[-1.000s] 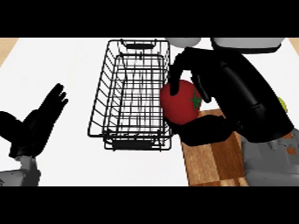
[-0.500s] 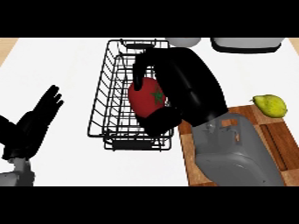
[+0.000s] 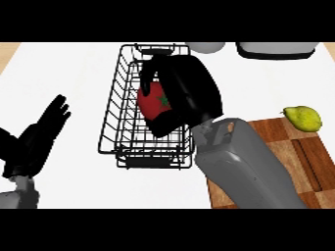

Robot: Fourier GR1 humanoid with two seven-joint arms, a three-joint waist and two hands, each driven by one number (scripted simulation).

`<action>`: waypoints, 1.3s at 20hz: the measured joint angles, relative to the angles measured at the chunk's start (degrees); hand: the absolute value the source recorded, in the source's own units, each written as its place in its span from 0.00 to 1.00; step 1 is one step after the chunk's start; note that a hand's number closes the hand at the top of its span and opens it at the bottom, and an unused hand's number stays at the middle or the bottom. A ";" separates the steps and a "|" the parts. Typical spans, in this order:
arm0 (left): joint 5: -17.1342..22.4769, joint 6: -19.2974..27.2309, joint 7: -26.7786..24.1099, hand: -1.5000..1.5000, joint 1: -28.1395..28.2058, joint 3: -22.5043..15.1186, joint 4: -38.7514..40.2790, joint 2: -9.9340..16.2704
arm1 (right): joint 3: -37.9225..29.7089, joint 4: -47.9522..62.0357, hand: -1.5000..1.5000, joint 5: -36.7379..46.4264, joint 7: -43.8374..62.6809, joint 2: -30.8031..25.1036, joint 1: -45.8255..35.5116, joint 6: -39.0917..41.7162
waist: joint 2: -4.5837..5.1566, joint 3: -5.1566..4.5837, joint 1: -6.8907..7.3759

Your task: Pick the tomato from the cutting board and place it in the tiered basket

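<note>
A white counter (image 3: 69, 78) carries a wooden cutting board (image 3: 300, 157) at right and a black wire tiered basket (image 3: 127, 122) at centre. The right hand (image 3: 188, 90), fingers curled around the red tomato (image 3: 155, 100), holds it over the basket. The left hand (image 3: 29, 142) rests open at the view's left. A yellow-green pear (image 3: 303, 118) sits at the board's far edge.
</note>
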 measured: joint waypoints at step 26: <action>-1.15 -0.34 1.00 0.50 -1.14 0.36 -0.31 -1.29 | 1.98 19.03 0.00 -19.82 -6.22 0.08 -11.40 -32.01 | 0.10 0.01 0.59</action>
